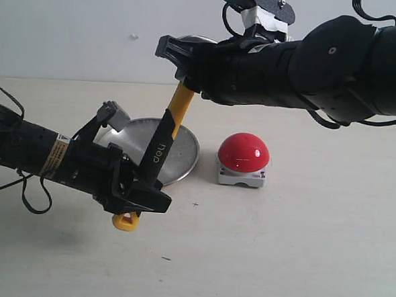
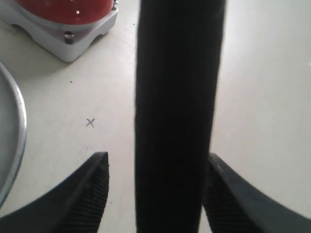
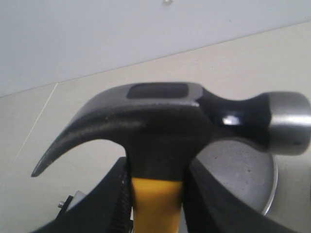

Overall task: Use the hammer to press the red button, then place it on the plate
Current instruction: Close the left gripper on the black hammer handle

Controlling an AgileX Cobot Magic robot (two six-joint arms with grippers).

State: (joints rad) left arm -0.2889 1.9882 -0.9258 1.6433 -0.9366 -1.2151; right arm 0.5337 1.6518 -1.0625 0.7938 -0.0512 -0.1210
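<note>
Hammer (image 1: 163,143) up in the air near the plate (image 1: 184,151), tilted, head on top. Clamped just under the head by the right fingers (image 3: 114,204). Left fingers (image 2: 92,194) spread around the black handle, with a gap on one side. Red button (image 1: 243,153) on the bench (image 1: 299,249) beside the plate, seemingly not pressed yet. Left to do: pressing, then placing.

Bright even light, faint soft shadows, a highlight on the red button (image 1: 243,152), wrist close-ups slightly blurred
</note>
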